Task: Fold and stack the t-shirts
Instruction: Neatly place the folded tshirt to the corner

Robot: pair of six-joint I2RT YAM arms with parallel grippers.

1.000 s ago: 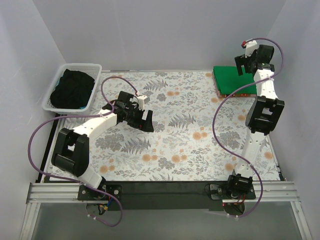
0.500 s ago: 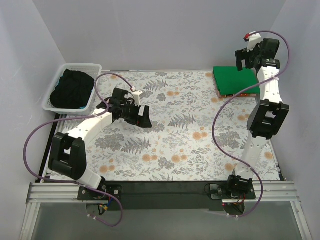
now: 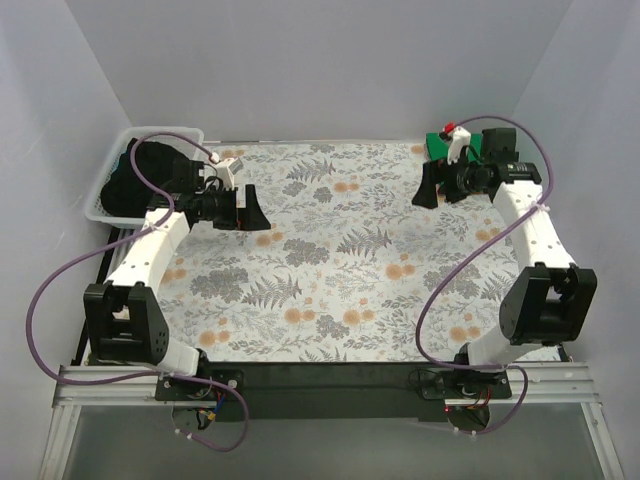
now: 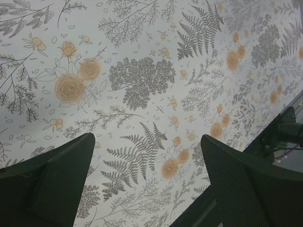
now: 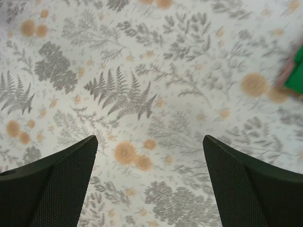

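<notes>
The folded green t-shirt (image 3: 437, 142) lies at the back right corner, mostly hidden behind my right arm. Its edge shows at the right border of the right wrist view (image 5: 298, 71), with a blurred pinkish strip (image 5: 285, 76) beside it; I cannot tell whether that is the pink t-shirt. My right gripper (image 3: 428, 188) is open and empty, held above the floral table cloth just left of the green t-shirt; its jaws are wide apart in the right wrist view (image 5: 149, 142). My left gripper (image 3: 248, 208) is open and empty above the cloth at the back left, also seen in the left wrist view (image 4: 147, 142).
A white slatted basket (image 3: 160, 134) with dark cloth (image 3: 140, 185) in it stands at the back left corner, just left of my left wrist. The floral table cloth (image 3: 350, 270) covers the table. The table's dark front edge (image 4: 279, 132) shows in the left wrist view.
My right arm has risen from above the green t-shirt and swung left over the table. My left arm has swung back and left toward the basket. Both grippers stay open.
</notes>
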